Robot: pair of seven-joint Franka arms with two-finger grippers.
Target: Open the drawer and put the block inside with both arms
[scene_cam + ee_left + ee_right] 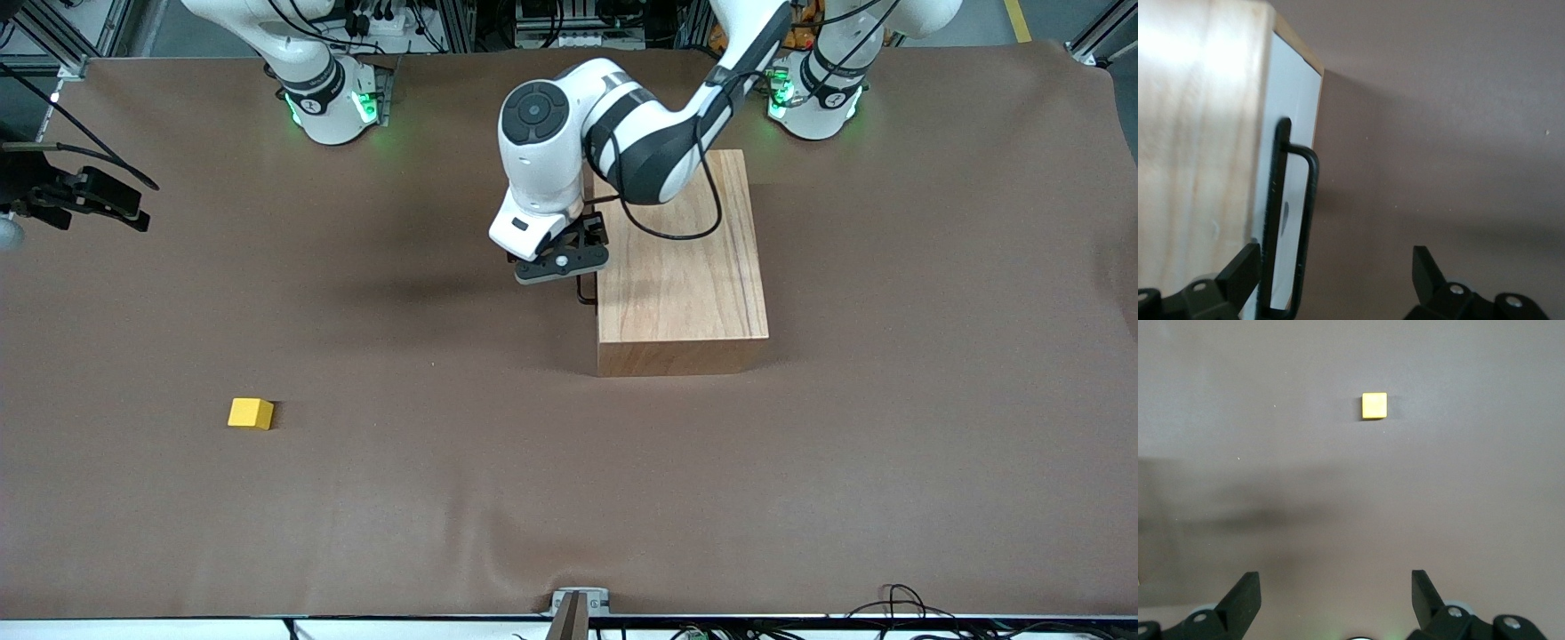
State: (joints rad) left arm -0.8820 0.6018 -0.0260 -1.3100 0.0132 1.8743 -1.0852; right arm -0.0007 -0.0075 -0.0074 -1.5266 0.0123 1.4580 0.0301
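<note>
Left claw [1331,280] astride drawer handle [1298,227]

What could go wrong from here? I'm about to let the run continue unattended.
The left gripper is open with the thin black handle close by one finger rather than centred, so closing may clip or miss it and jolt the wooden box. The drawer front looks shut, so a weak grip could slip when pulling. The block lies well apart from the box toward the right arm's end; the open right gripper hangs above the table.
</note>
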